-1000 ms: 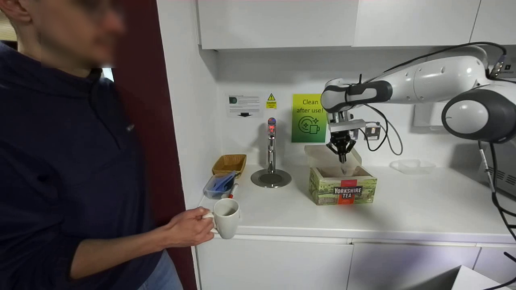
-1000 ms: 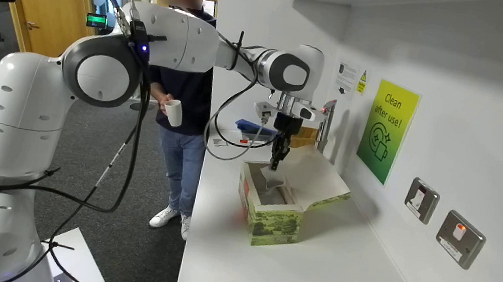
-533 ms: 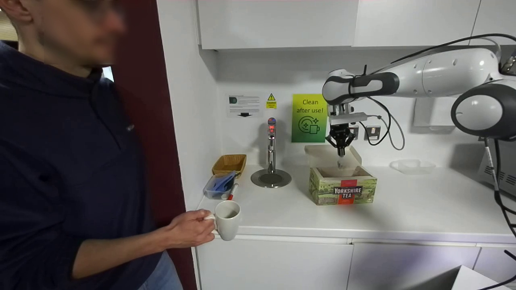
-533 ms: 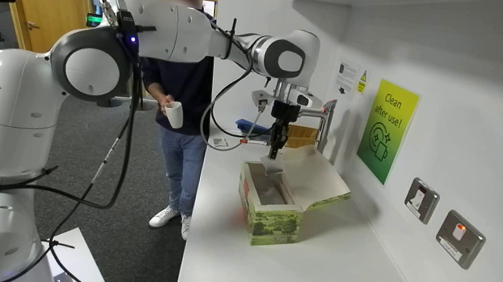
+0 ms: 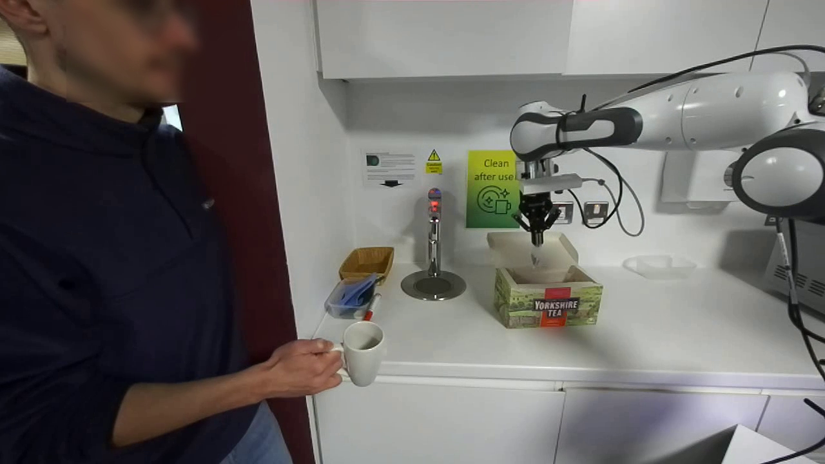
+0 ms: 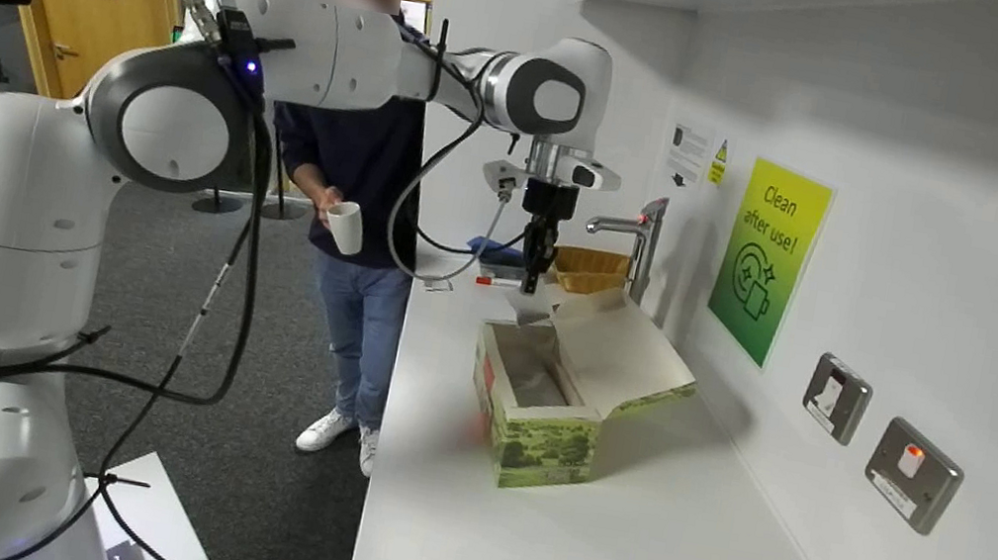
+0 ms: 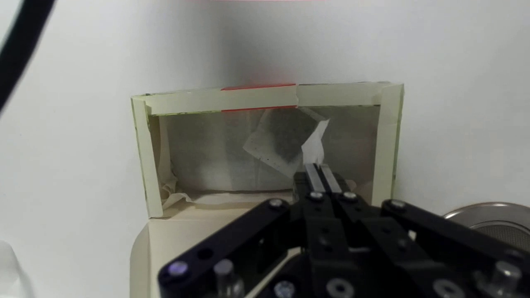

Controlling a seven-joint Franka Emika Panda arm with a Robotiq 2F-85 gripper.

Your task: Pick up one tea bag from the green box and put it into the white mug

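Just above the green box (image 5: 555, 310), the gripper (image 7: 319, 167) is clenched on a tea bag (image 7: 313, 148), which it seems to pinch by one edge, the rest dangling limp over the box's opening. Deeper, within the box's walls, shows a pale square shape (image 7: 281, 138) — a separate bag or one joined to the first, I cannot tell. The step in hand looks like the lift-out: best to rise straight up until the dangling end is surely over the box's rim and raised lid (image 6: 622, 355), for a snag could tug the bag from so small a pinch. Near the green box, on one side of it, stands the tap (image 5: 434, 238), to be passed with room to spare. Farthest, on that same side and well apart from the box, a person's hand (image 5: 306, 367) holds the white mug (image 5: 364, 357) by its handle, mouth up — slow travel should calm any swing, and the grip should loosen only once the bag hangs inside the mug.
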